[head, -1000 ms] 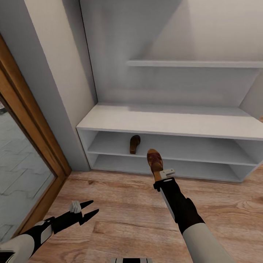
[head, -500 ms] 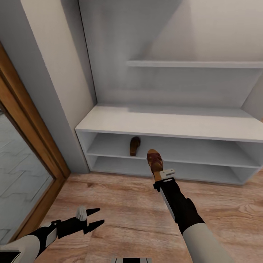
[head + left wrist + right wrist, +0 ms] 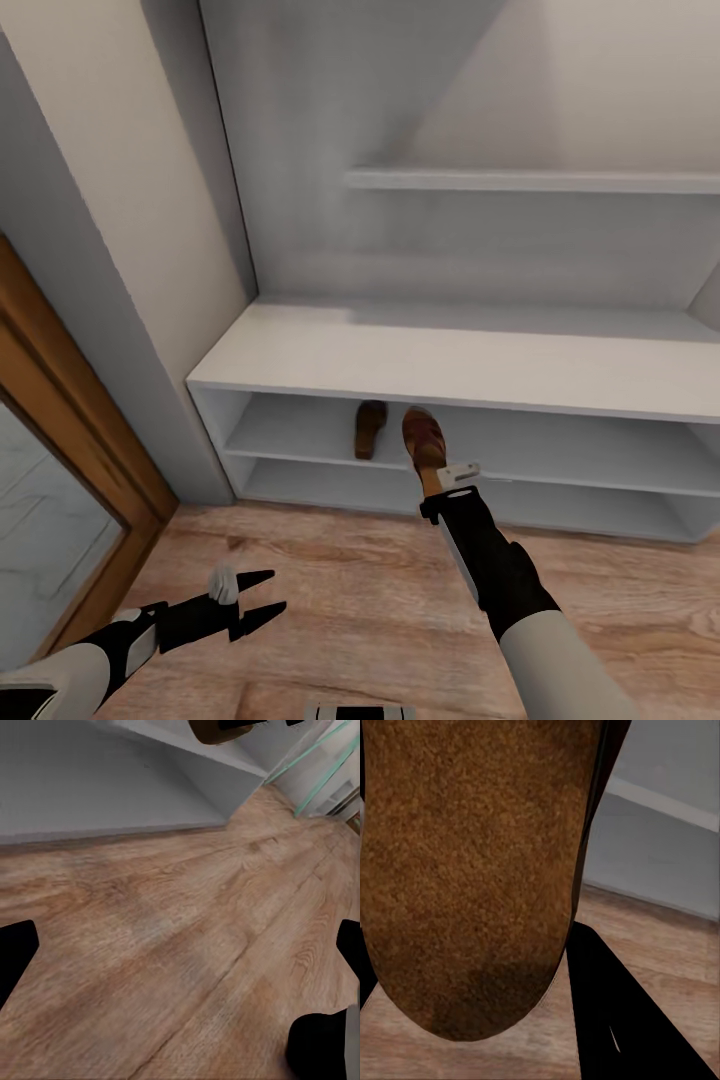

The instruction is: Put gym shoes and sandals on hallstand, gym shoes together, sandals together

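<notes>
— What had changed since a second before?

— The view closed in on the hallstand (image 3: pixel 450 360); the held sandal (image 3: pixel 423 440), mid-frame, now overlapped its upper tier beside the other sandal (image 3: pixel 369 430).

— And the grippers?

— Right gripper (image 3: pixel 447 478) clenched on it; left gripper (image 3: pixel 255 592) spread, empty. It should slide in level, alongside its mate.

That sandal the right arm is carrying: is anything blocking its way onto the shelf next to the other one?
Nothing visible does. The right tool holds the sandal at the front of the rack's upper tier, just right of the other sandal already lying there. The shelf to the right of that sandal looks bare, and the left tool hangs low over the floor.
</notes>
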